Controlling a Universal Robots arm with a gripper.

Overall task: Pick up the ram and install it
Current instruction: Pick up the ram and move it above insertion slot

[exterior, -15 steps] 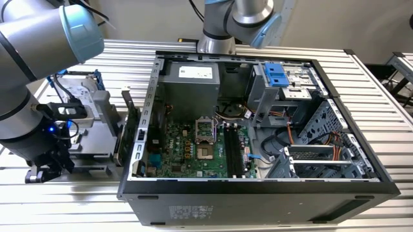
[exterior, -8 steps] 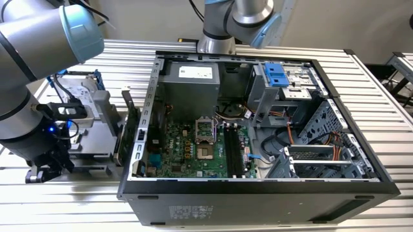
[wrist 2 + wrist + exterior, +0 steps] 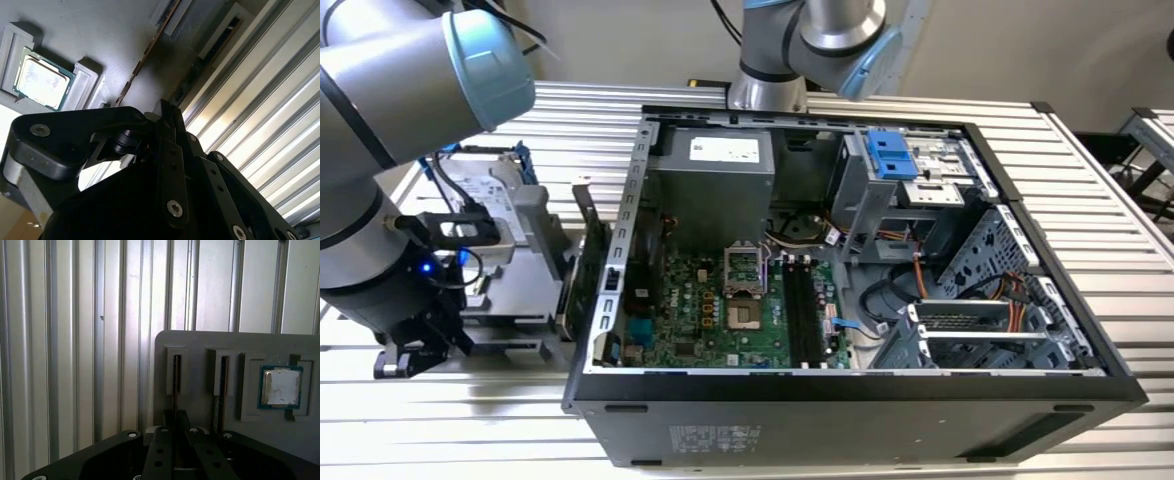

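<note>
Gripper (image 3: 403, 358) is sitting low over the slatted metal table (image 3: 1101, 170) on the exterior view's left, well apart from the open computer case (image 3: 854, 388). The arm (image 3: 374, 215) is reaching down just beside the grey holder (image 3: 520, 250) parked there.

In the first wrist view the gripper (image 3: 176, 420) is lining up dead on the ram (image 3: 176, 377). The stick is standing on edge in the holder's (image 3: 200, 340) slot farthest from the processor chip (image 3: 281, 386). The fingers (image 3: 161, 445) are drawn in tight and pinching the ram's edge between the pads. In both wrist views they are showing barely any gap. The ram is sitting in its slot while gripped.

A second stick (image 3: 221, 380) is standing in the neighbouring slot, between the ram and the chip and parallel to the ram. Nothing is touching it. In the second wrist view it is showing as a thin edge (image 3: 147, 57) running past the fingertips (image 3: 170, 150), with the chip (image 3: 42, 77) lying flat beyond it.

In the exterior view the motherboard (image 3: 707, 300) is lying flat in the case, with its black memory slots (image 3: 803, 310) running near the middle. A green expansion card (image 3: 594, 265) is standing on edge between the holder and the case wall.
</note>
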